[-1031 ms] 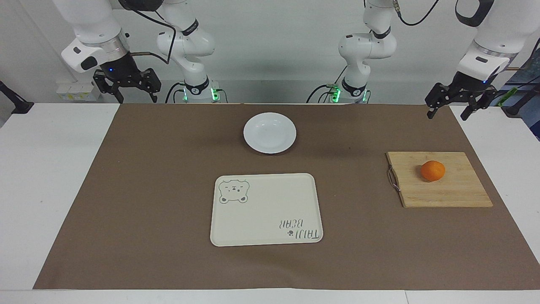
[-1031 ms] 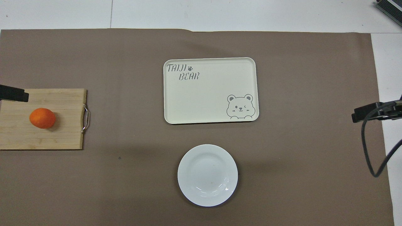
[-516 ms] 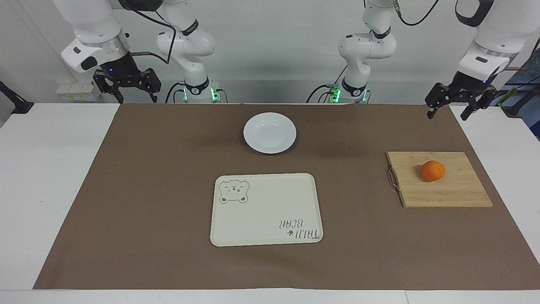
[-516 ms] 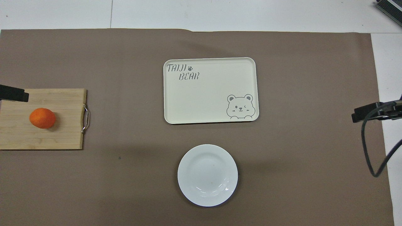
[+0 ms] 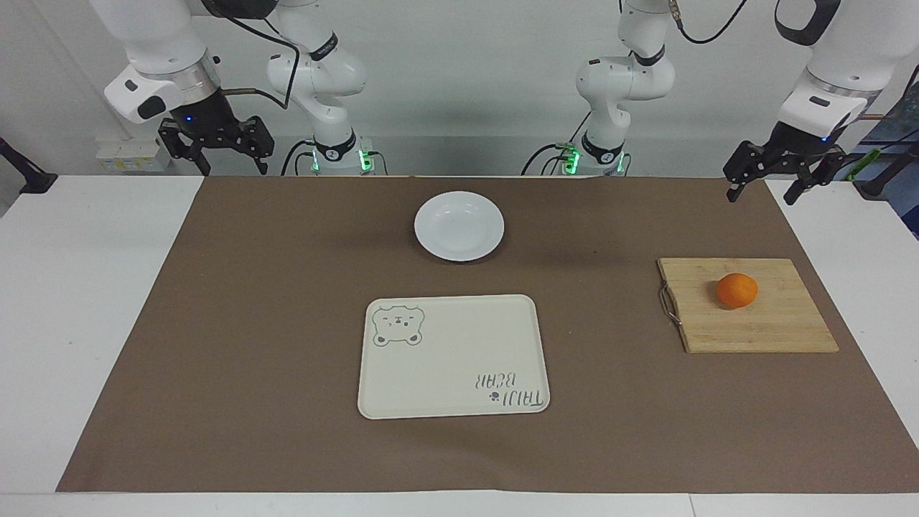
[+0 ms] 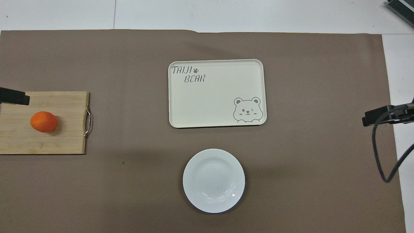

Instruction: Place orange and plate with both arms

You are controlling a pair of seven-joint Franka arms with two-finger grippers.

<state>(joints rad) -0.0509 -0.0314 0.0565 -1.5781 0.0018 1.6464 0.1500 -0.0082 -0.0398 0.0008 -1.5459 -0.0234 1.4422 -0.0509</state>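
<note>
The orange [image 5: 736, 290] is seen resting on a wooden board [image 5: 775, 330] toward the left arm's end of the table. The plate [image 5: 459, 225] lies bare on the brown mat [image 5: 251, 323], nearer to the robots than the tray [image 5: 452, 356], which lies at the middle of the mat with nothing in it. Nothing is held, and neither thing is touched.

The left gripper [image 5: 765, 188] is raised over the mat's corner at its own end of the table, with its fingers spread and nothing between them. The right gripper [image 5: 231, 166] is raised over the other corner, likewise spread and unloaded. Both arms are judged to be waiting, with the task not yet begun.

Several risks can be foreseen. The orange is round and smooth, so it could be nudged and rolled off the board if the fingers are lowered off-centre, or squeezed out if they are closed below its widest part. The plate is glossy and lies flat, so little of its rim is offered to the fingers; it could be pushed along the mat instead of gripped, or tilted and dropped if only its thin edge is pinched. If the plate is meant for the tray, its lip could be struck by a plate carried too low. Should both arms be brought to the centre together, a collision over the tray is possible.
</note>
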